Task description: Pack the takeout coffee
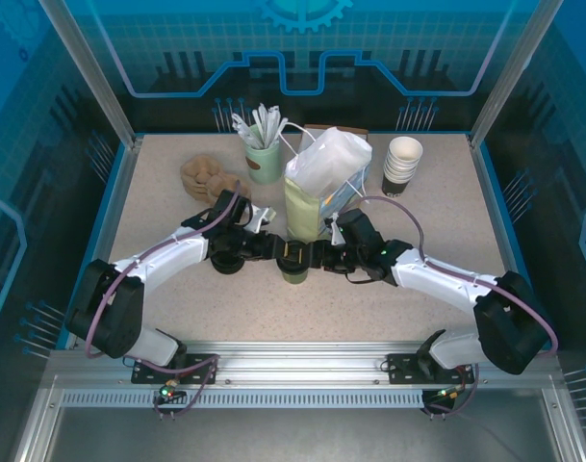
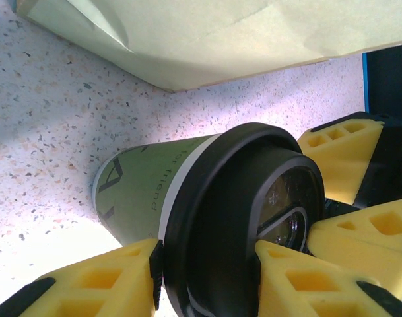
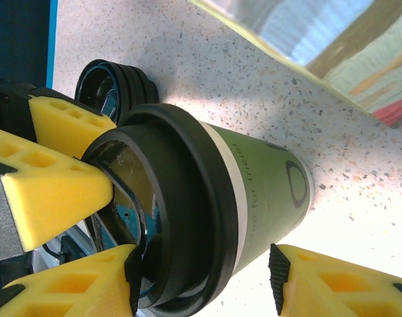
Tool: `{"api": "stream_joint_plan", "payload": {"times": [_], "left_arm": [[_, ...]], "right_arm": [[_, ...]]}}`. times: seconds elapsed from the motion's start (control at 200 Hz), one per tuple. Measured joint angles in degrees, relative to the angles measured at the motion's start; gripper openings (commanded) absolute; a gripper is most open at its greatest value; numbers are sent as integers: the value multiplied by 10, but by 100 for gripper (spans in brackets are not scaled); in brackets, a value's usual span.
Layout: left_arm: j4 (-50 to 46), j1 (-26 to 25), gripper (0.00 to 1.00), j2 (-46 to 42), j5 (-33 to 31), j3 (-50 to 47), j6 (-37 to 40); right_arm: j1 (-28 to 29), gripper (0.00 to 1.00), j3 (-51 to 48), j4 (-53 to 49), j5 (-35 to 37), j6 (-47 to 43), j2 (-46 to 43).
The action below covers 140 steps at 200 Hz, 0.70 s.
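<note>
The speckled tabletop (image 1: 273, 313) carries everything, and the two arms reach in from its near edge. The left arm (image 1: 167, 260) and the right arm (image 1: 437, 274) angle toward each other and meet at the tabletop's middle.

Just beyond that meeting point, toward the far edge, stands the paper bag (image 1: 317, 192). It is pale green below and white and crumpled at the top, and it is much the tallest thing here. To its right, near the far edge, is a stack of white-and-black cups (image 1: 401, 164) with no lid. To the bag's left, also near the far edge, a mint-green cup (image 1: 265, 162) holds white stirrers. Further left again lies a heap of brown pulp pieces (image 1: 204, 176).

The takeout coffee (image 1: 294, 258) is at the middle of the tabletop, just on the near side of the bag and between the two arms' ends. Its sides are pale green with printing, a white band runs under the rim, and a black lid (image 2: 247, 218) sits on it.

The left pincer (image 2: 207, 264) is pinching the cup at its top, with one yellow finger against the lid's rim and the other lying against the lid's face. The right pincer (image 3: 202, 264) stands spread around the same cup. One of its fingers (image 3: 75, 284) is at the lid's edge, and the other is just clear of the green side, with a strip of tabletop showing between them.
</note>
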Motion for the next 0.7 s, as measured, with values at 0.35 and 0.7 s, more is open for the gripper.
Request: {"api": "stream_joint_plan", "payload": {"times": [0.35,0.7], "left_arm": [[-5,-2,39,2,1,3,0],[-8,-5,36,7,2,10,2]], "right_arm": [[-3,53,11,-20,11,-8,-1],[-8,42,15,-17,11,-4,4]]}}
